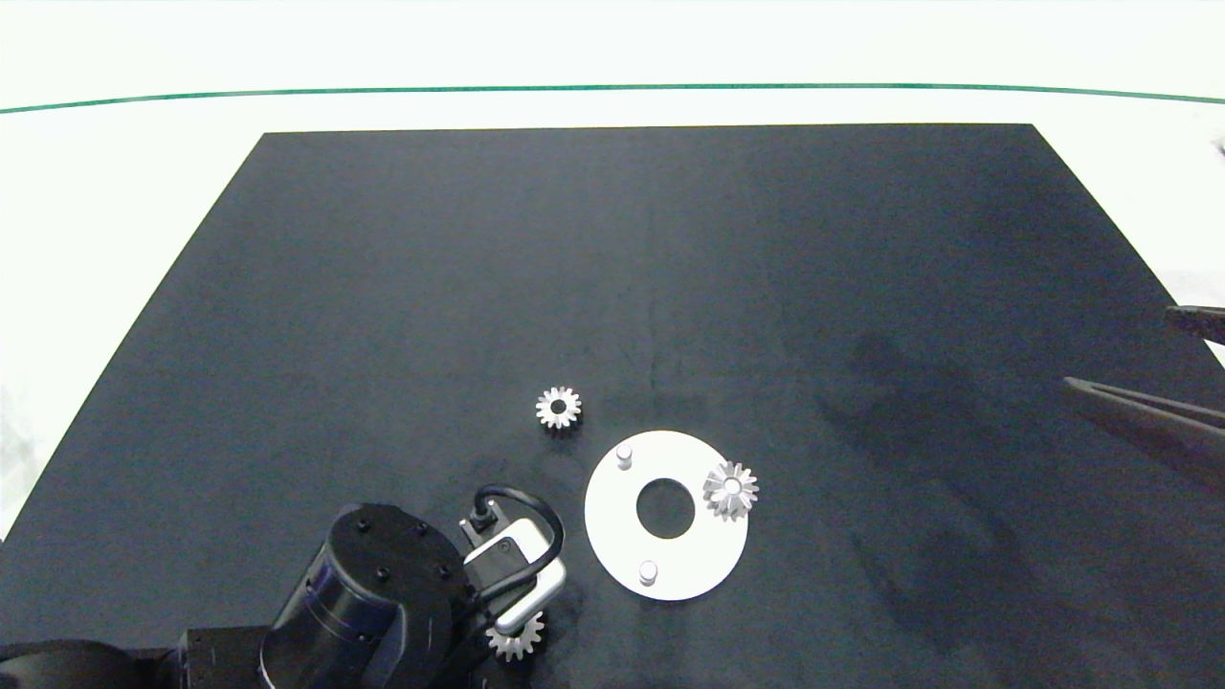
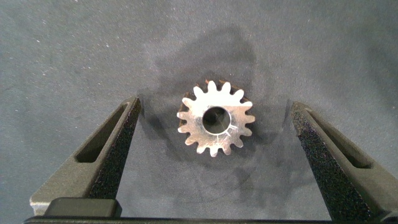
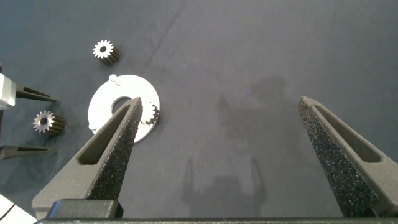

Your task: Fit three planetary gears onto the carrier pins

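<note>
While 1 planetary gear already sits on a carrier pin, the left gripper spreads its fingers around another gear near the bench's front edge, ready to pinch.

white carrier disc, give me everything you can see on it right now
The white disc lies flat on the black mat. It looks like matte plastic, round, with a large centre hole. Two short white pins stand bare: one at the far left, one at the near side. A silver gear sits at its right edge, apparently on the third pin. No gripper touches the disc.
</note>
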You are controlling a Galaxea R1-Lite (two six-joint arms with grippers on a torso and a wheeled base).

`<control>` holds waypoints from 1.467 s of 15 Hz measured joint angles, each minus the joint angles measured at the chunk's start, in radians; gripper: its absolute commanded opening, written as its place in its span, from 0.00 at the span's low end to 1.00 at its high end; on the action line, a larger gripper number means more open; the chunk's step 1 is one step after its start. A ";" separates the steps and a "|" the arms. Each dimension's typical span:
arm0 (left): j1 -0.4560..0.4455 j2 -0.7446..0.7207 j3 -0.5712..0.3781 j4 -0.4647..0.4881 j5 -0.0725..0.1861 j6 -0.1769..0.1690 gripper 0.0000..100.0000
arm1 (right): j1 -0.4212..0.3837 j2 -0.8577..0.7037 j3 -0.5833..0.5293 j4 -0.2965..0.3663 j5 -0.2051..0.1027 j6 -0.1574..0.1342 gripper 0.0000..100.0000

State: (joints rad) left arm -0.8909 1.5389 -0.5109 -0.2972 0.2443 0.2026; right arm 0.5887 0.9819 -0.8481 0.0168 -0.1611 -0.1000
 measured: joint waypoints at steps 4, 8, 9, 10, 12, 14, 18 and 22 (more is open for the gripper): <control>0.000 -0.003 0.015 -0.005 0.002 -0.003 0.90 | 0.000 0.000 0.000 0.000 0.000 0.000 1.00; -0.001 -0.005 0.017 -0.005 0.001 -0.001 0.83 | 0.001 -0.001 0.000 0.000 0.000 0.000 1.00; -0.001 -0.004 0.017 -0.005 0.001 -0.001 0.80 | 0.001 -0.001 0.000 0.000 0.000 0.000 1.00; -0.002 -0.004 0.017 -0.006 0.002 -0.002 0.78 | 0.001 -0.002 0.000 0.000 0.000 0.000 1.00; -0.003 -0.001 0.017 -0.029 0.001 -0.002 0.74 | 0.001 -0.002 0.000 0.000 0.000 0.000 1.00; -0.004 0.001 0.017 -0.034 0.000 -0.003 0.71 | 0.001 -0.002 0.000 0.000 0.000 0.000 1.00; -0.005 0.006 0.017 -0.035 0.001 -0.003 0.62 | 0.001 -0.002 0.000 0.000 0.000 0.000 1.00; -0.003 0.008 0.017 -0.042 0.002 -0.004 0.54 | 0.001 -0.001 0.003 -0.001 0.000 0.000 1.00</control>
State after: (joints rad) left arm -0.8938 1.5466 -0.4936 -0.3396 0.2462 0.1981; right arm 0.5898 0.9804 -0.8447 0.0153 -0.1615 -0.1004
